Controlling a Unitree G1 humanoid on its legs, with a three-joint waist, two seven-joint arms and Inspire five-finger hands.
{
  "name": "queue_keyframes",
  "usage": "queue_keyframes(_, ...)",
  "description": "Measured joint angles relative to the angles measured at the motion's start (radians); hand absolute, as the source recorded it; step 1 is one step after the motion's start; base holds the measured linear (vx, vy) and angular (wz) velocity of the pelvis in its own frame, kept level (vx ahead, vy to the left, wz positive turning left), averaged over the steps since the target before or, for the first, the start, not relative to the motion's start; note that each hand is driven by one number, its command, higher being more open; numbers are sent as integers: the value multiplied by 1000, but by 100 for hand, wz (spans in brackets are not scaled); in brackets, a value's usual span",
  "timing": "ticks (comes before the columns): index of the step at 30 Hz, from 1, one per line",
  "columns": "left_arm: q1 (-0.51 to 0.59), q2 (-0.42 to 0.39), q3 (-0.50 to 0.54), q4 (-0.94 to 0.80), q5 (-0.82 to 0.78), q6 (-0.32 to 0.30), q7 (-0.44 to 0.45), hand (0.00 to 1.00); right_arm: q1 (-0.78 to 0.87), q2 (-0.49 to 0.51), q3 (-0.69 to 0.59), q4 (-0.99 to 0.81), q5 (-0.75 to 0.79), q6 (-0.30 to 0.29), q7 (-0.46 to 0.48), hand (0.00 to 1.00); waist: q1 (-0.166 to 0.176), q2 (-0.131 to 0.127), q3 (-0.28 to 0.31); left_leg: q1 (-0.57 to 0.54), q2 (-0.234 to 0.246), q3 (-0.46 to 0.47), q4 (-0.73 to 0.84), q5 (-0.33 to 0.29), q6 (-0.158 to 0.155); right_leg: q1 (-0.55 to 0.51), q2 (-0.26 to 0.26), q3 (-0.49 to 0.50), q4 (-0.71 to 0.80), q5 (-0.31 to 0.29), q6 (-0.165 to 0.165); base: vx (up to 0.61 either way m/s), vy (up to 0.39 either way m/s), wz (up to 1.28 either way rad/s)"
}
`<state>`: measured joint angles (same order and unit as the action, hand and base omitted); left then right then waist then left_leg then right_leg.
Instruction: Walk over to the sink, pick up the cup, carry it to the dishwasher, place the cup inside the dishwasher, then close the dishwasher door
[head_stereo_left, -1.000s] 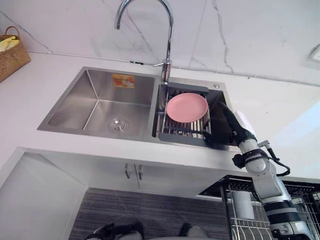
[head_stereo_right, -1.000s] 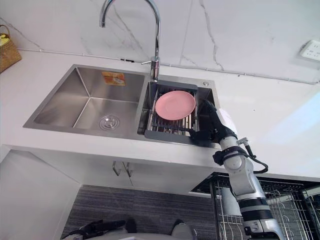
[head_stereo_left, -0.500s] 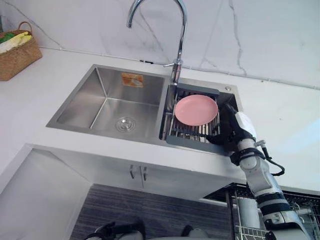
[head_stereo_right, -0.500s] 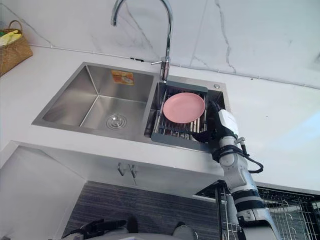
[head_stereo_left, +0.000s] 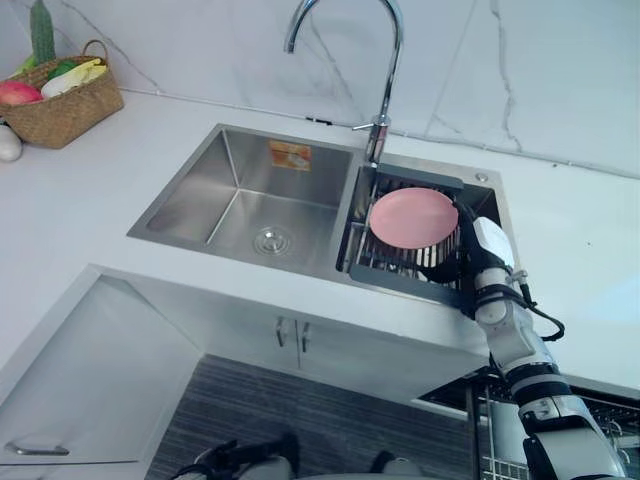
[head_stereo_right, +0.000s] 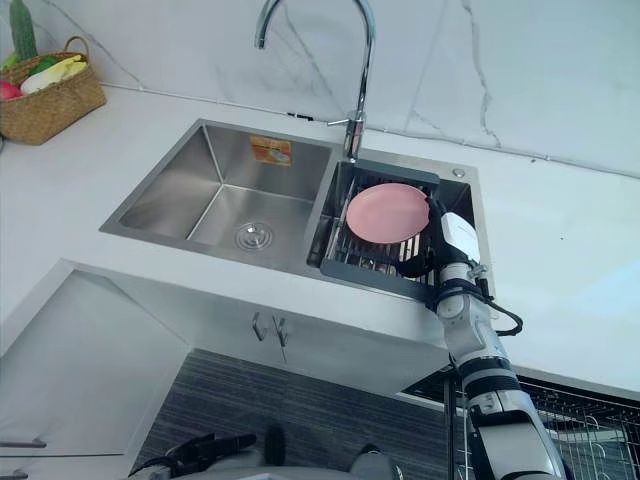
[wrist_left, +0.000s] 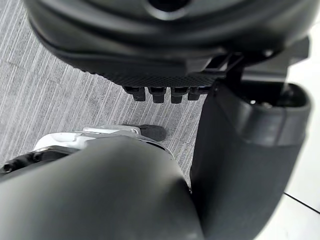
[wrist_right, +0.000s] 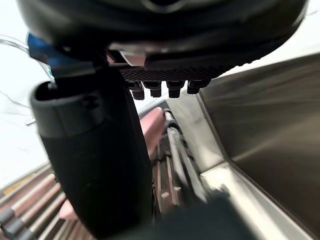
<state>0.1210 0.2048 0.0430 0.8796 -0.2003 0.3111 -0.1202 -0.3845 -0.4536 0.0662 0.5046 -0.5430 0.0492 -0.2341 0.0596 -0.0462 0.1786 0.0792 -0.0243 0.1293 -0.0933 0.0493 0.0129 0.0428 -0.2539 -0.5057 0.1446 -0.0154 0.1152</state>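
While right hand (head_stereo_right: 430, 258) sits low in the right basin of the sink (head_stereo_right: 215, 190), at the right end of the drain rack (head_stereo_right: 355, 270), just beside the pink plate (head_stereo_right: 387, 212), it's open and empty. Cup can't be located for sure. Left hand (wrist_left: 165, 45) hangs relaxed, empty, above the floor. Right is nearer.

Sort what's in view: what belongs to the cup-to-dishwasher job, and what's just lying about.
Job: cup, can't be located for sure (maybe the pink plate on the drying rack); sink; right hand, down in the sink's right basin; dishwasher rack.
Lying about: faucet; basket of produce.
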Motion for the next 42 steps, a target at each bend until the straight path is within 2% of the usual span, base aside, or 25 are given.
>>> queue_keyframes(7,6,-6,4,-13,7,-6,-10,100,-20,-14,1,24,1,-16,-89,100,4,6,4,-6,-11,-21,0,10,6,6,-10,-18,0,-1,3,37,0,11)
queue_keyframes(12,12,-9,8,-17,8,-19,-15,100,-28,-15,0,38,-7,-16,-97,100,8,9,6,-7,-13,-34,0,10,5,10,-12,-18,4,-1,3,24,0,9)
queue_keyframes(17,14,-19,5,-23,105,-83,-27,100,-57,-21,0,79,-40,-15,-98,100,8,17,11,-8,-13,-33,0,12,5,10,-12,-17,4,-1,3,0,0,0)
queue_keyframes(26,17,-17,-4,-23,52,-70,-48,100,-92,-70,37,135,-82,-22,-123,100,8,30,19,-12,-12,-34,0,14,4,9,-11,-17,4,-5,4,0,0,0)
queue_keyframes(29,17,-7,-2,-24,24,-48,-142,100,-114,-89,61,157,-122,-44,-124,100,9,35,24,-15,-13,-36,0,15,5,7,-11,-19,4,-5,4,0,0,0)
queue_keyframes(31,17,-2,-2,-25,6,-44,-179,100,-125,-104,72,160,-189,-97,-127,100,10,39,27,-15,-13,-37,0,16,6,7,-12,-20,4,-5,5,33,-14,1)
queue_keyframes(35,17,0,-2,-24,-19,-37,-184,100,-148,-142,133,160,-290,-168,-148,100,10,39,32,-19,-13,-40,0,17,7,3,-14,-24,10,-6,6,29,-17,2)
queue_keyframes(40,-14,24,-25,-28,-36,-61,-185,100,-245,-228,246,162,-346,-206,-150,100,20,30,81,-68,-17,-47,1,29,8,-85,-47,-23,113,-33,-7,-10,-10,7)
queue_keyframes(41,-24,28,-36,-30,-42,-71,-185,100,-271,-237,253,162,-346,-213,-161,0,24,29,97,-77,-18,-49,3,33,6,-100,-53,-23,131,-40,-13,-16,-27,7)
queue_keyframes(42,-29,30,-49,-28,-57,-73,-185,100,-301,-243,268,169,-353,-212,-161,0,26,31,102,-85,-19,-50,5,37,6,-113,-59,-22,144,-43,-13,-18,-27,6)
